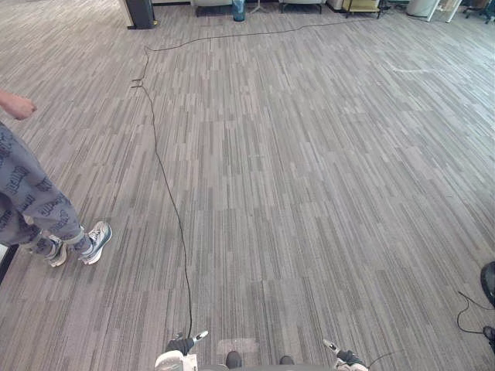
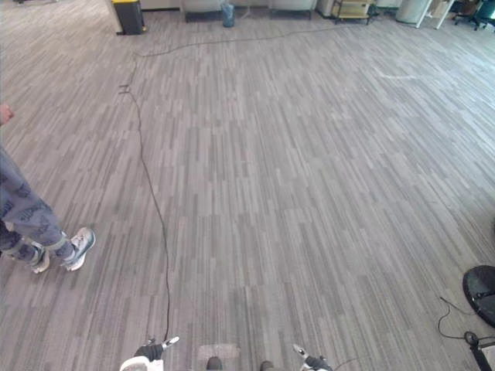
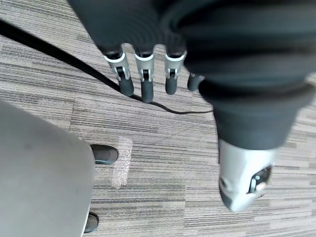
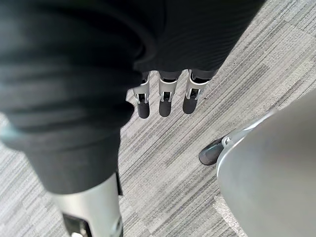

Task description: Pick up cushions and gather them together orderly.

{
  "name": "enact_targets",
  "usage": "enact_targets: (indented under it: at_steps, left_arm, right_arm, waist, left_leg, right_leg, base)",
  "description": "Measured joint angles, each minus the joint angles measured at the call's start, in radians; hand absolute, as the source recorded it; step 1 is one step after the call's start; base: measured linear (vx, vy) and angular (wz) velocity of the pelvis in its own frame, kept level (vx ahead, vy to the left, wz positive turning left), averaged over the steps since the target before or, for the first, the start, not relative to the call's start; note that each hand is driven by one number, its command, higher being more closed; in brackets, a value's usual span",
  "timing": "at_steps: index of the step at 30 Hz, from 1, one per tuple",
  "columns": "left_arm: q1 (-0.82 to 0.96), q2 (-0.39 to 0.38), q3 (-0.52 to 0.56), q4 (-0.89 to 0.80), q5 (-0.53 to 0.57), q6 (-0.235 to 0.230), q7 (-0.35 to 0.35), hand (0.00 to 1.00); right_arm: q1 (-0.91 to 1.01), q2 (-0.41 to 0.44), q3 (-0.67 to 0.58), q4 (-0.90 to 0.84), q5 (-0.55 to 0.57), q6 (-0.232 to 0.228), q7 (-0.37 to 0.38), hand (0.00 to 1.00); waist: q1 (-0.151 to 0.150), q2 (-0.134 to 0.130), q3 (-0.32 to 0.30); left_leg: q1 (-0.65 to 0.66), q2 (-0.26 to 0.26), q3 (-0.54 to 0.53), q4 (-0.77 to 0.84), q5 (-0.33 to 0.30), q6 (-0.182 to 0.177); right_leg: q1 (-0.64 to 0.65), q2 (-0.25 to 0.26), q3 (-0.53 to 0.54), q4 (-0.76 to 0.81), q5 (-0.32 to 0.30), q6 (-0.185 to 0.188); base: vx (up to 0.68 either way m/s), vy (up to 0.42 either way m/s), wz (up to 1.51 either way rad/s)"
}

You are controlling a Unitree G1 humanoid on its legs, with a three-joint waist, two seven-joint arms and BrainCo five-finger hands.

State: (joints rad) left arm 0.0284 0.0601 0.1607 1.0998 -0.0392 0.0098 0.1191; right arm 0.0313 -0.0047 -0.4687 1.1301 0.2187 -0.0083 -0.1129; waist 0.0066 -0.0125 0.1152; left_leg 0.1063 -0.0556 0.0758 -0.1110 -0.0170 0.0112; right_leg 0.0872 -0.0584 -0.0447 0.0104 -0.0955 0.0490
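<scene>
My left hand hangs low at the bottom edge of the head views, left of centre. In its wrist view the left hand's fingers point straight down over the grey striped carpet and hold nothing. My right hand hangs the same way at the bottom edge, right of centre. Its fingers are straight and relaxed above the carpet, also holding nothing. Both hands are open.
A person in patterned trousers and pale shoes stands on the carpet at the left. A black round base lies at the right edge. A dark bin and furniture legs line the far side. Wide carpet stretches ahead.
</scene>
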Motion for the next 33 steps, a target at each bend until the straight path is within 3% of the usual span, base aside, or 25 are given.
enact_targets:
  at_steps: [5,9,11,12,14,15,16,18,20,21,22,23,24,26,27,28,29,30,31,33]
  left_arm:
    - [-0.013,-0.001,-0.003,-0.001,-0.001,0.003,-0.002,0.00]
    - [-0.011,-0.002,0.014,-0.022,-0.004,0.004,-0.007,0.00]
    - [-0.011,-0.005,0.049,-0.051,-0.005,0.004,-0.010,0.00]
    - [-0.013,-0.021,0.082,-0.075,-0.006,0.003,-0.010,0.00]
    - [-0.017,-0.042,0.131,-0.119,-0.020,-0.004,-0.011,0.00]
    - [-0.017,-0.043,0.137,-0.124,-0.028,-0.005,-0.011,0.00]
    - [-0.018,-0.048,0.134,-0.128,-0.048,-0.005,-0.013,0.00]
    - [-0.017,-0.055,0.134,-0.134,-0.080,-0.009,-0.014,0.00]
    - [-0.015,-0.060,0.135,-0.139,-0.082,-0.017,-0.014,0.00]
    - [-0.011,-0.068,0.138,-0.147,-0.082,-0.020,-0.011,0.00]
    - [-0.011,-0.068,0.138,-0.148,-0.082,-0.021,-0.010,0.00]
    - [-0.002,-0.064,0.150,-0.148,-0.081,-0.020,-0.010,0.00]
    - [0.005,-0.065,0.183,-0.148,-0.081,-0.021,-0.007,0.00]
    - [0.003,-0.064,0.190,-0.144,-0.081,-0.021,-0.005,0.00]
    - [0.004,-0.064,0.187,-0.144,-0.081,-0.020,-0.006,0.00]
    - [0.003,-0.062,0.168,-0.139,-0.081,-0.020,-0.007,0.00]
    - [0.002,-0.059,0.151,-0.130,-0.081,-0.019,-0.008,0.00]
    - [0.001,-0.059,0.145,-0.126,-0.081,-0.019,-0.008,0.00]
    - [-0.011,-0.066,0.130,-0.118,-0.081,-0.019,-0.009,0.00]
    - [-0.028,-0.078,0.125,-0.104,-0.080,-0.018,-0.010,0.00]
  right_arm:
    - [-0.009,-0.006,0.001,-0.002,0.021,0.000,0.004,0.00]
    - [-0.004,0.000,0.001,-0.017,0.029,-0.007,0.006,0.00]
    - [-0.003,0.006,0.001,-0.024,0.043,-0.010,0.006,0.00]
    - [0.000,0.008,0.001,-0.027,0.060,-0.010,0.006,0.00]
    - [0.009,0.008,0.023,-0.056,0.063,-0.010,0.006,0.00]
    - [0.009,0.007,0.029,-0.059,0.064,-0.010,0.006,0.00]
    - [0.004,0.002,0.043,-0.075,0.064,-0.010,0.004,0.00]
    - [0.004,-0.002,0.049,-0.094,0.064,-0.015,0.005,0.00]
    - [-0.002,0.000,0.050,-0.094,0.064,-0.015,0.004,0.00]
    - [-0.002,0.001,0.048,-0.095,0.063,-0.014,0.004,0.00]
    - [-0.002,0.001,0.048,-0.095,0.063,-0.014,0.003,0.00]
    - [-0.001,0.005,0.047,-0.095,0.058,-0.010,0.001,0.00]
    - [0.000,0.013,0.035,-0.094,0.057,-0.008,0.001,0.00]
    - [-0.001,0.042,0.018,-0.106,0.055,-0.008,0.006,0.00]
    - [0.004,0.046,0.017,-0.119,0.055,-0.007,0.007,0.00]
    - [0.012,0.044,0.023,-0.137,0.054,-0.010,0.011,0.00]
    - [0.013,0.040,0.028,-0.138,0.055,-0.015,0.015,0.00]
    - [0.014,0.039,0.032,-0.138,0.055,-0.018,0.015,0.00]
    - [0.016,0.033,0.049,-0.154,0.054,-0.021,0.016,0.00]
    - [0.017,0.036,0.051,-0.173,0.048,-0.025,0.019,0.00]
  waist:
    - [0.000,0.008,0.028]
    - [0.000,0.004,0.033]
    - [0.003,-0.007,0.047]
    - [0.003,-0.010,0.049]
    - [0.008,-0.008,0.062]
    - [0.008,-0.011,0.066]
    - [0.021,0.007,0.066]
    - [0.022,0.017,0.061]
    - [0.030,0.021,0.059]
    - [0.042,0.022,0.055]
    - [0.046,0.020,0.051]
    - [0.055,0.004,0.028]
    - [0.059,-0.016,0.006]
    - [0.059,-0.025,0.003]
    - [0.059,-0.026,0.003]
    - [0.056,-0.027,0.008]
    - [0.050,-0.026,0.011]
    - [0.049,-0.022,0.013]
    - [0.044,-0.014,0.012]
    - [0.037,-0.011,0.013]
  left_leg:
    - [-0.012,0.003,0.001,0.000,-0.001,-0.001]
    - [-0.055,0.004,0.003,0.050,-0.037,-0.022]
    - [-0.124,0.009,0.031,0.213,-0.101,-0.030]
    - [-0.205,0.024,0.085,0.395,-0.146,-0.040]
    - [-0.337,0.076,0.159,0.684,-0.175,-0.049]
    - [-0.356,0.092,0.176,0.730,-0.185,-0.054]
    - [-0.392,0.155,0.236,0.774,-0.230,-0.037]
    - [-0.410,0.185,0.268,0.685,-0.226,-0.027]
    - [-0.434,0.189,0.269,0.543,-0.184,-0.028]
    - [-0.447,0.186,0.269,0.493,-0.103,-0.038]
    - [-0.453,0.181,0.269,0.498,-0.090,-0.025]
    - [-0.473,0.154,0.285,0.519,-0.104,0.006]
    - [-0.475,0.128,0.331,0.528,-0.160,0.018]
    - [-0.424,0.099,0.357,0.541,-0.213,0.048]
    - [-0.397,0.092,0.363,0.534,-0.221,0.052]
    - [-0.321,0.078,0.368,0.512,-0.248,0.054]
    - [-0.222,0.062,0.368,0.472,-0.268,0.046]
    - [-0.192,0.059,0.368,0.456,-0.273,0.042]
    - [-0.095,0.055,0.369,0.390,-0.281,0.034]
    - [-0.008,0.053,0.369,0.309,-0.283,0.021]
  right_leg:
    - [-0.021,0.001,0.000,0.034,-0.017,-0.003]
    - [-0.087,-0.011,-0.003,0.133,-0.072,-0.013]
    - [-0.089,-0.022,-0.012,0.157,-0.088,-0.023]
    - [-0.085,-0.027,-0.030,0.177,-0.104,-0.023]
    - [-0.053,-0.033,-0.061,0.181,-0.125,-0.045]
    - [-0.047,-0.032,-0.065,0.176,-0.128,-0.045]
    - [-0.026,-0.030,-0.068,0.176,-0.149,-0.051]
    - [-0.002,-0.039,-0.060,0.161,-0.169,-0.044]
    - [-0.002,-0.056,-0.056,0.150,-0.182,-0.023]
    - [-0.007,-0.069,-0.035,0.140,-0.197,-0.006]
    - [-0.009,-0.074,-0.025,0.137,-0.204,-0.008]
    - [-0.018,-0.104,0.009,0.122,-0.220,-0.015]
    - [-0.027,-0.138,0.039,0.136,-0.217,-0.029]
    - [-0.085,-0.169,0.091,0.328,-0.175,0.055]
    - [-0.107,-0.172,0.107,0.409,-0.168,0.070]
    - [-0.185,-0.172,0.140,0.647,-0.109,0.123]
    - [-0.254,-0.155,0.160,0.879,-0.073,0.146]
    - [-0.276,-0.145,0.161,0.938,-0.075,0.143]
    - [-0.355,-0.119,0.119,1.054,-0.091,0.115]
    - [-0.455,-0.103,0.025,1.063,-0.117,0.079]
  base:
    - [0.00,0.000,0.00]
    - [0.03,-0.011,0.03]
    - [0.07,-0.037,0.18]
    - [0.04,-0.073,0.41]
    - [0.03,-0.048,0.42]
    - [0.04,0.032,0.17]
    - [0.04,0.044,0.06]
    - [0.13,0.097,0.04]
    - [0.22,0.208,-0.10]
    - [0.18,0.208,-0.25]
    - [0.39,0.397,-0.38]
    - [0.47,0.339,-0.40]
    - [0.57,0.389,-0.46]
    - [0.53,0.311,-0.31]
    - [0.61,0.377,-0.18]
    - [0.50,0.279,-0.14]
    - [0.48,0.224,-0.14]
    - [0.46,0.180,-0.13]
    - [0.36,0.135,-0.09]
    - [0.42,0.105,-0.05]
